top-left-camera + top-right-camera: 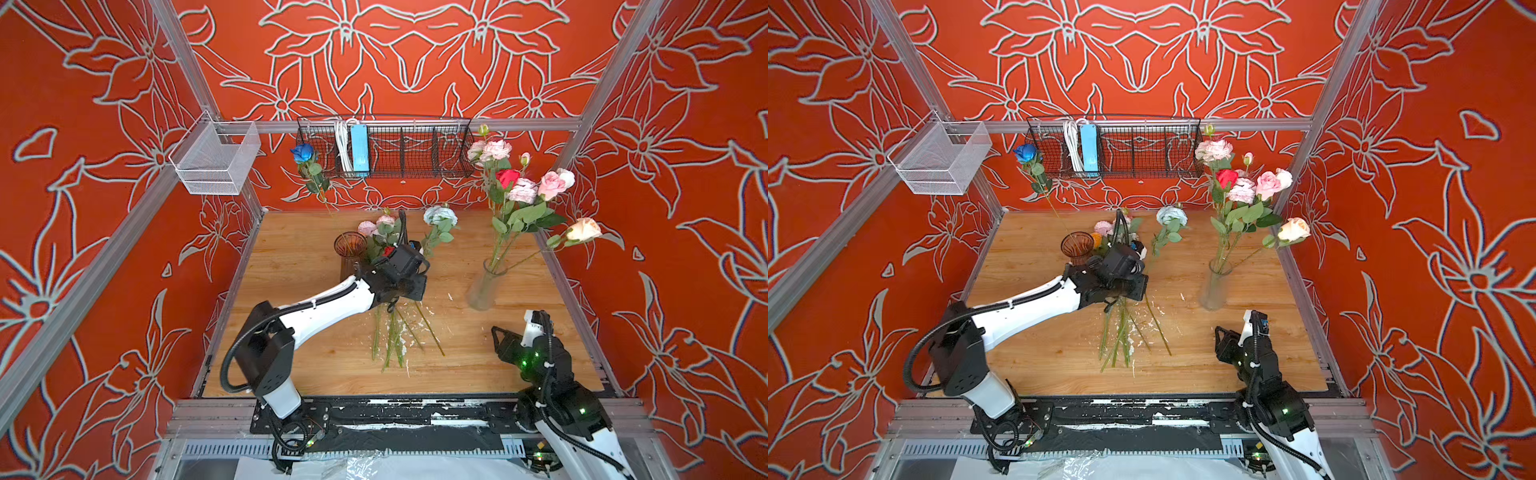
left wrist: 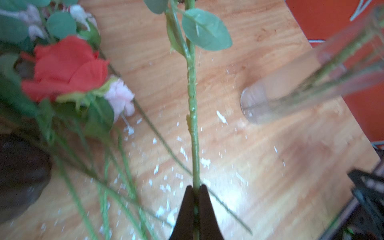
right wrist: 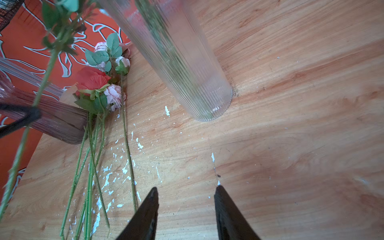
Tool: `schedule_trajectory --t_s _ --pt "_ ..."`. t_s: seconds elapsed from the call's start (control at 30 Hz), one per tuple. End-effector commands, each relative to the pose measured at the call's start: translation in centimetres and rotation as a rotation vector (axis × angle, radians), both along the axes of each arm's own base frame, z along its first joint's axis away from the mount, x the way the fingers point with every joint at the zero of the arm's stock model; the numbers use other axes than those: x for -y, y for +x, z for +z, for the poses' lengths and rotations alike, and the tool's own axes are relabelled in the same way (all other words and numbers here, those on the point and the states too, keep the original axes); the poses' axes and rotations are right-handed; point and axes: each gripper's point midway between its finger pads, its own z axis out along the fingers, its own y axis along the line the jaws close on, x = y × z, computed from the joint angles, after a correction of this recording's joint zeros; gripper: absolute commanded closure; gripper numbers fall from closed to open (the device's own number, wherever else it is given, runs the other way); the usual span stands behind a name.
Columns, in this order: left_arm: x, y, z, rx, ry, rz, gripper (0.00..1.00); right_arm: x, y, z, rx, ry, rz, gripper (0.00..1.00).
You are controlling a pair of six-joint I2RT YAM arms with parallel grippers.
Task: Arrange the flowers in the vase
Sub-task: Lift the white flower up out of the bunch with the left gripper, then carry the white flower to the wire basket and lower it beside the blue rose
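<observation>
Held stem [image 2: 192, 104]: bloom cut off at the left wrist view's edge.
Clear vase [image 2: 280, 97]: blurred there, mouth cut off.
Brown vase [image 2: 18, 172]: dark blur at the edge.
Loose flowers [image 1: 368, 227]: middles hidden behind left arm [image 1: 332, 301] in both top views.

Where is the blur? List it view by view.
Left wrist view: red rose and clear vase smeared, the held stem sharper. Right wrist view: table crisp, vase top soft. Both top views: sharp, evenly lit.

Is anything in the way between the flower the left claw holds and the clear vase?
Nothing visible. Only bare table lies between the flower in the left claw and the clear vase; the right claw sits open, nearer the front.
</observation>
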Motion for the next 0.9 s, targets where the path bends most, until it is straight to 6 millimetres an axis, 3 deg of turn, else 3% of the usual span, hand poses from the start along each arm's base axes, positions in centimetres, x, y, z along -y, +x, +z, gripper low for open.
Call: schedule_trajectory --t_s 0.0,0.13,0.3,0.53,0.73,0.8,0.87 --pt "-0.8 -2.3 3.8 0.088 -0.067 -0.058 1.00 0.3 -0.1 0.8 0.016 -0.001 -0.011 0.54" --pt "-2.3 -4.9 8.4 0.300 -0.156 -0.112 1.00 -0.2 -0.1 1.0 0.032 0.007 0.016 0.54" --pt "-5.0 -7.0 16.6 0.646 -0.334 -0.088 1.00 -0.3 0.0 1.0 0.036 0.008 0.022 0.54" --pt "-9.4 -7.6 25.4 1.030 -0.395 0.051 1.00 -0.1 0.0 0.9 0.036 0.002 0.013 0.54" --pt "-11.5 -6.2 33.7 1.326 -0.236 0.189 1.00 -0.1 0.1 0.7 0.036 0.000 0.011 0.54" --pt "-11.5 -3.8 35.1 1.337 -0.192 0.190 1.00 -0.1 0.1 0.8 0.036 -0.001 0.010 0.54" --pt "-12.7 -1.4 36.3 1.334 -0.187 0.227 1.00 0.0 0.1 0.8 0.036 -0.002 0.009 0.54"
